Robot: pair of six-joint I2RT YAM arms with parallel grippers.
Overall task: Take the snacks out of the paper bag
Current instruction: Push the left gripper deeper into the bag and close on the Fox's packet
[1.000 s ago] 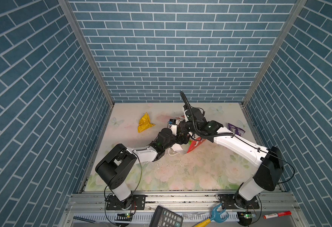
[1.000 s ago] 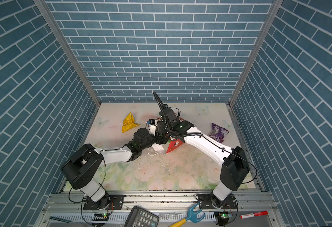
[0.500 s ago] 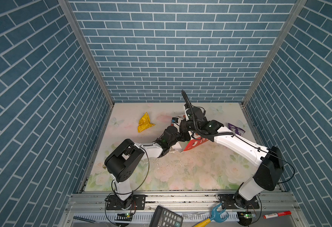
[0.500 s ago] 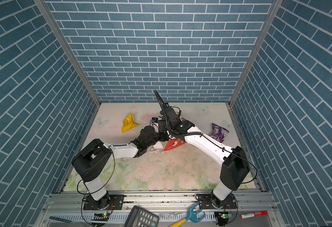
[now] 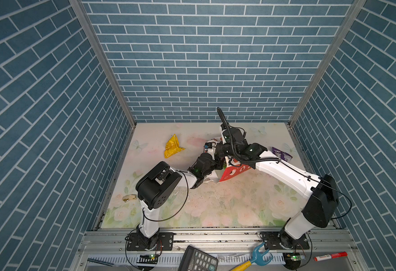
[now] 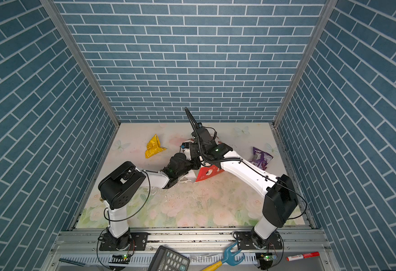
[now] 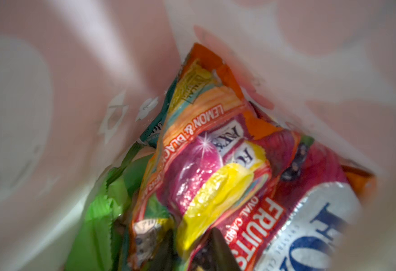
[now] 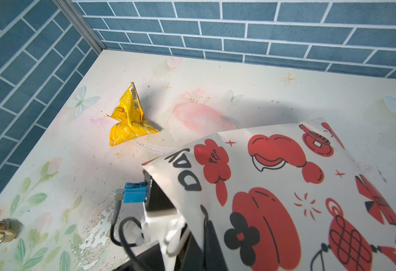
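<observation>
The paper bag point(image 5: 233, 172) point(image 6: 207, 173) lies on its side mid-table, white with red prints. My right gripper point(image 8: 200, 248) is shut on the bag's rim point(image 8: 274, 187) and holds the mouth up. My left gripper point(image 7: 191, 253) is deep inside the bag, hidden in both top views, and is closing on the lower edge of an orange candy packet point(image 7: 206, 145). Beside that packet lie a red-and-white "Fruits" packet point(image 7: 298, 211), a green packet point(image 7: 98, 211) and a teal one point(image 7: 154, 131). A yellow packet point(image 5: 172, 146) point(image 8: 129, 119) and a purple packet point(image 5: 281, 153) point(image 6: 260, 158) lie on the table outside.
A small brass padlock point(image 5: 129, 198) point(image 8: 1, 231) lies near the left wall. Blue brick walls close in three sides. A calculator point(image 5: 198, 259), a blue-and-yellow tool point(image 5: 259, 257) and a red marker point(image 5: 330, 255) sit on the front rail.
My left arm has pushed further into the bag and its jaws have gone from wide open to nearly closed on the orange packet. The right gripper has kept its hold on the rim.
</observation>
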